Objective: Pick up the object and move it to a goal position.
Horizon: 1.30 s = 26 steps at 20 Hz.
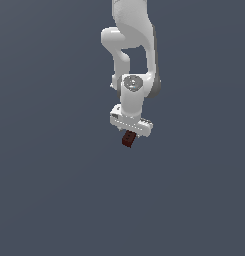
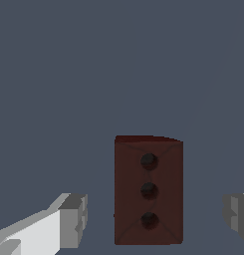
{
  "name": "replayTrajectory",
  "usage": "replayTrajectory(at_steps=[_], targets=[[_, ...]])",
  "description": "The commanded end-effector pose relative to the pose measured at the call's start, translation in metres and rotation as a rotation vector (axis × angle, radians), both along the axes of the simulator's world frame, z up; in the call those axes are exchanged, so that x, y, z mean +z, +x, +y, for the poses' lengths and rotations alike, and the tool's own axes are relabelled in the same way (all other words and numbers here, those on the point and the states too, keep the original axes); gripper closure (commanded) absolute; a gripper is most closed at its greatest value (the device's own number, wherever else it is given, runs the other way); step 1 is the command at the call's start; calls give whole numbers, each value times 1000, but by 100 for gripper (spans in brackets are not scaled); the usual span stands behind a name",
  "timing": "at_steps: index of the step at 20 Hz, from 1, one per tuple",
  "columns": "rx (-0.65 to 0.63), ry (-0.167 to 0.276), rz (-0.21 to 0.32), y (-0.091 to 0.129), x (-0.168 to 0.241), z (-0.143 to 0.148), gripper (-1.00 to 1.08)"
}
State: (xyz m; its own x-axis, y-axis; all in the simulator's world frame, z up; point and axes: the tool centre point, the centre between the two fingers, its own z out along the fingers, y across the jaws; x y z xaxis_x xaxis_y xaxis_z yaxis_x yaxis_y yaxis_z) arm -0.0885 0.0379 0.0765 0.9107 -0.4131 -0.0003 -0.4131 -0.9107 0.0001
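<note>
Arm [image 1: 131, 55] reaches straight down, fingers [image 2: 73, 216] spread apart around the untouched object [image 2: 148, 191].

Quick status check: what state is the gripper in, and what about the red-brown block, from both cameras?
gripper: open, fingers apart on either side of the block, neither touching it.
red-brown block: not gripped, lying between the open fingers, its face with three dark holes toward the wrist camera; in the exterior view it sits just below the gripper.

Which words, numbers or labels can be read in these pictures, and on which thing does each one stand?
None: no text is readable in either view.
The dark red-brown block bears only three round holes, no letters.
The white gripper shows no legible marking.
</note>
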Motion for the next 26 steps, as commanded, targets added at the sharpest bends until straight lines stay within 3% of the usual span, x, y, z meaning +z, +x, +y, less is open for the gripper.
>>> replayTrajectory(at_steps=[1,16,17,26], targets=[[0,0,0,0,-4,0,-92],[-4,0,0,-1,-50,0,-92],[-4,0,0,-1,-50,0,108],[-4,0,0,-1,-50,0,108]])
